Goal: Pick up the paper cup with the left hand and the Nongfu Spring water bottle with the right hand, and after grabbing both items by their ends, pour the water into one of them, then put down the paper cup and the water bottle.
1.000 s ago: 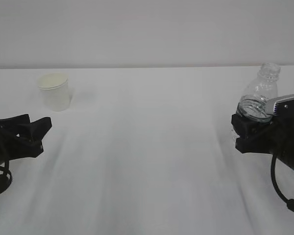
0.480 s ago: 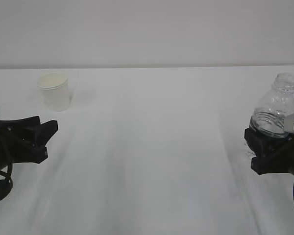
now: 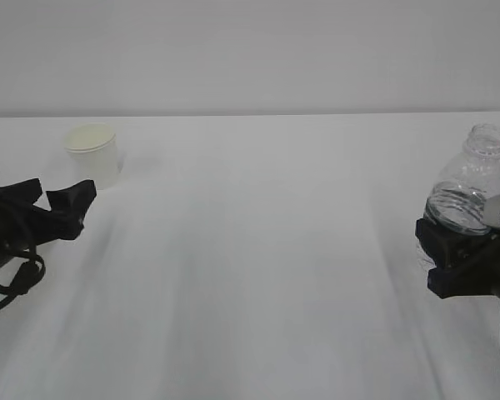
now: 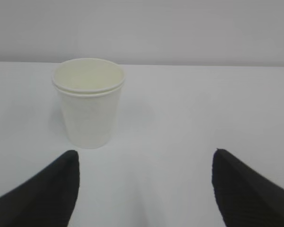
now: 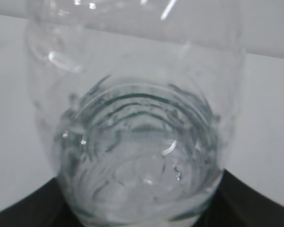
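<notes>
The small cream-white tapered paper cup [image 3: 92,155] stands upright on the white table [image 3: 250,250], near its far left corner. Just before it, by the left edge, lies the black left gripper [image 3: 57,204], apart from the cup. At the right edge the black right gripper [image 3: 450,250] holds the clear ribbed plastic bottle [image 3: 468,183] upright.

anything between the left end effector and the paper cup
Nothing: only bare table between the left end effector and the paper cup, seen in the left wrist view.

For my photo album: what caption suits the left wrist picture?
Open left gripper facing an upright paper cup on a white table.
</notes>
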### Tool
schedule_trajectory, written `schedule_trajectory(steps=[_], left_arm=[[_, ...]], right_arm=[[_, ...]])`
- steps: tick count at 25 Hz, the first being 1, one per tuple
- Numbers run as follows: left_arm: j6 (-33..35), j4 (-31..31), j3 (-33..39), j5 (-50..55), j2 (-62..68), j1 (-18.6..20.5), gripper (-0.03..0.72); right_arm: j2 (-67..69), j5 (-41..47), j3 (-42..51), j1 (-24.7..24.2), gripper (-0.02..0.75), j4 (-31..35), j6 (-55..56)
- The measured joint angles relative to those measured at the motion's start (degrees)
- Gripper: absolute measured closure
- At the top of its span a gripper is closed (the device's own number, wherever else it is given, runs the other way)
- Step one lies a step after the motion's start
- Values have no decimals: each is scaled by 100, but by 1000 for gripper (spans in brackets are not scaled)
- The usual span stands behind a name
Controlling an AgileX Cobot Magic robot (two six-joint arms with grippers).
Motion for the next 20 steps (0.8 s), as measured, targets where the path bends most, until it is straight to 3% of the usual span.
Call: schedule_trajectory(steps=[5, 20], left_arm=[[0, 0, -517, 0, 666, 0, 11], [409, -318, -1746, 0, 2005, 92, 9]], right_arm=[[0, 0, 0, 0, 307, -10, 0], [0, 0, 0, 0, 308, -8, 0]])
